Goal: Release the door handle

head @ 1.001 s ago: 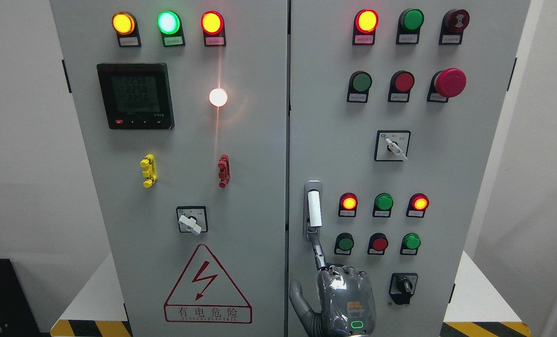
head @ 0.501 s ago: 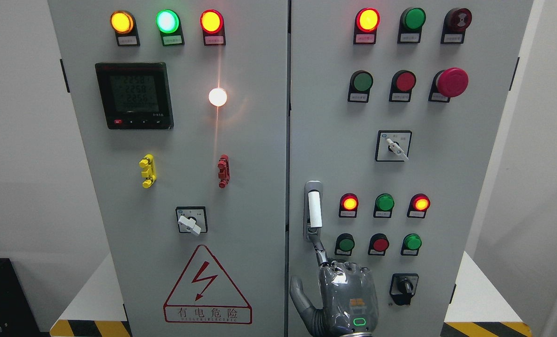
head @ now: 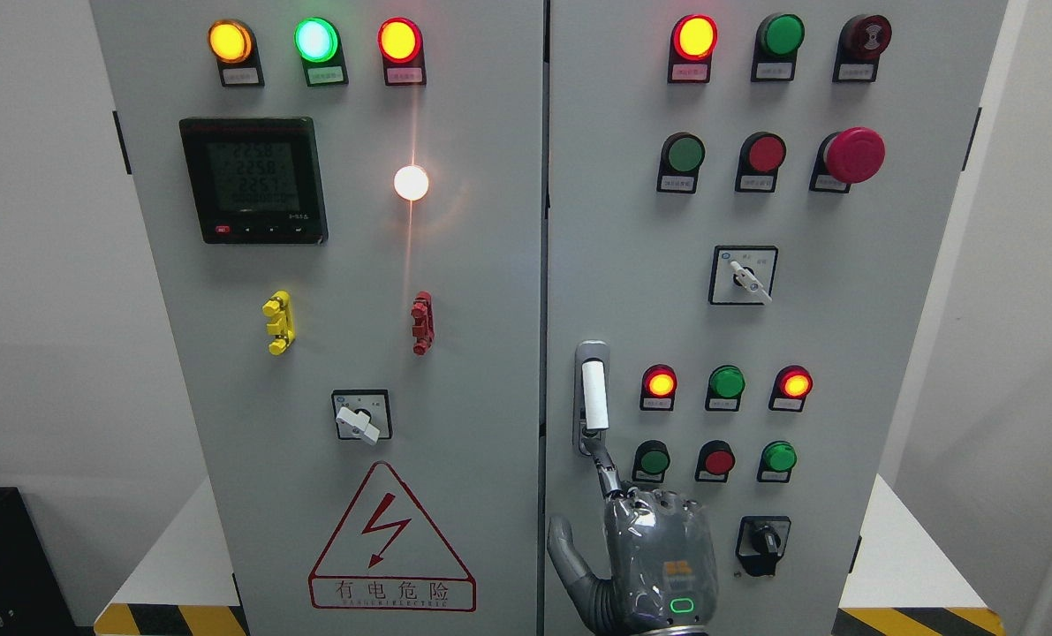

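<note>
Head view showed the right hand (head: 658, 561) low on the right door, index fingertip (head: 598, 452) seemingly touching the base of the upright door handle (head: 593, 396) directly above (other fingers curled, gripping nothing).

White platform (head: 905, 552) under the grey cabinet (head: 490, 291) — cabinet stands directly on it; yellow-black hazard stripes (head: 919, 620) along the platform's front edge, both sides
</note>
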Robot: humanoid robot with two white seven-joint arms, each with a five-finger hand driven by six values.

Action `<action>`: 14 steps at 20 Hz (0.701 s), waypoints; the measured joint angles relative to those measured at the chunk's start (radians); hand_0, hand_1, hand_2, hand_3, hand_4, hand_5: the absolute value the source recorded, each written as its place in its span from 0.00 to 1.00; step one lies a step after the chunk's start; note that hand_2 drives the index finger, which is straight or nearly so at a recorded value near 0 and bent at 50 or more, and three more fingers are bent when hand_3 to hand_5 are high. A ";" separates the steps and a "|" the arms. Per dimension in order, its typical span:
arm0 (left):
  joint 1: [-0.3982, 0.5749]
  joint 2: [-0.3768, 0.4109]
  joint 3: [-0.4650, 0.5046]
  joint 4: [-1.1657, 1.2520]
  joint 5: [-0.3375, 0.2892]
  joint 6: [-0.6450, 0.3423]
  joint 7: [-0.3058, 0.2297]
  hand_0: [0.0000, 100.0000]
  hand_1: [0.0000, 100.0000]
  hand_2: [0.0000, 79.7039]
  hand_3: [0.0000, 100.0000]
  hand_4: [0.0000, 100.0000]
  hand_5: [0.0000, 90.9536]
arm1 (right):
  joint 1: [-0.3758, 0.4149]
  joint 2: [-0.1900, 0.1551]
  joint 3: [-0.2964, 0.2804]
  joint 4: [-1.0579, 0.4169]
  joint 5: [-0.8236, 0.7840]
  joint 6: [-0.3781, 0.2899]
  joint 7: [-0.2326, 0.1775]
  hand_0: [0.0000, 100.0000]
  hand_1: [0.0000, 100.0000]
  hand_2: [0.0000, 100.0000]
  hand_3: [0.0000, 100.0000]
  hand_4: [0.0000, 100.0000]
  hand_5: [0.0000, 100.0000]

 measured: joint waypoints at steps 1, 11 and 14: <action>0.000 0.000 0.000 0.000 0.000 0.000 0.000 0.12 0.56 0.00 0.00 0.00 0.00 | 0.002 0.000 0.000 -0.002 0.000 0.000 0.000 0.54 0.30 0.22 0.88 0.92 1.00; 0.000 0.000 0.000 0.000 0.000 0.000 0.000 0.12 0.56 0.00 0.00 0.00 0.00 | 0.061 -0.005 0.000 -0.043 -0.002 -0.025 -0.003 0.57 0.30 0.33 0.87 0.91 1.00; 0.000 0.000 0.000 0.000 0.000 0.000 0.000 0.12 0.56 0.00 0.00 0.00 0.00 | 0.089 -0.007 0.000 -0.065 -0.002 -0.040 -0.003 0.58 0.30 0.39 0.87 0.91 1.00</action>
